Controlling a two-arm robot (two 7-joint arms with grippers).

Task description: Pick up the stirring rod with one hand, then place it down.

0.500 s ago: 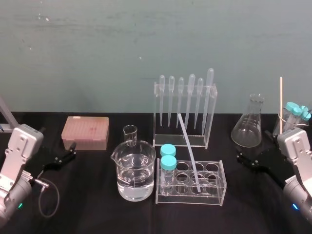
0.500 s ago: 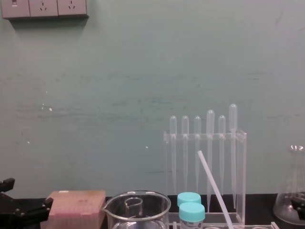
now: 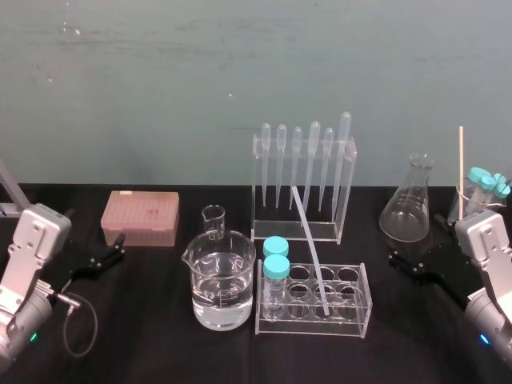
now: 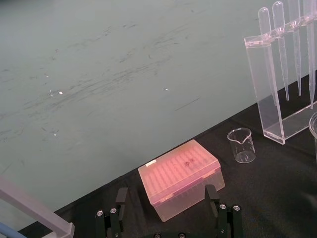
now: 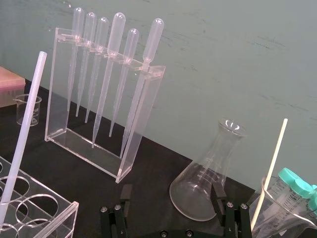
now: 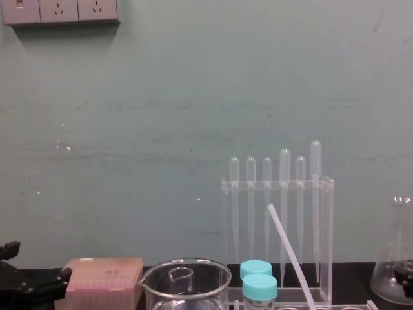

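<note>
The stirring rod [image 3: 310,244] is a thin translucent-white stick leaning in the clear tube rack [image 3: 352,320] at the table's middle, its top tilted back toward the pipette stand. It also shows in the right wrist view [image 5: 22,139] and in the chest view [image 6: 290,255]. My right gripper [image 3: 416,240] rests low at the right side, well clear of the rod, open with nothing between its fingers [image 5: 216,193]. At the left side my left gripper [image 3: 94,232] sits parked, open as well, facing the pink box; both of its fingers [image 4: 121,196] show in the left wrist view.
A pink tip box [image 3: 140,218] lies at back left. A large beaker of water [image 3: 222,280] and a small beaker [image 3: 213,222] stand left of the rack. Two teal-capped tubes [image 3: 276,268] sit in the rack. Behind it stands a pipette stand [image 3: 302,180]; a flask [image 3: 408,210] is at right.
</note>
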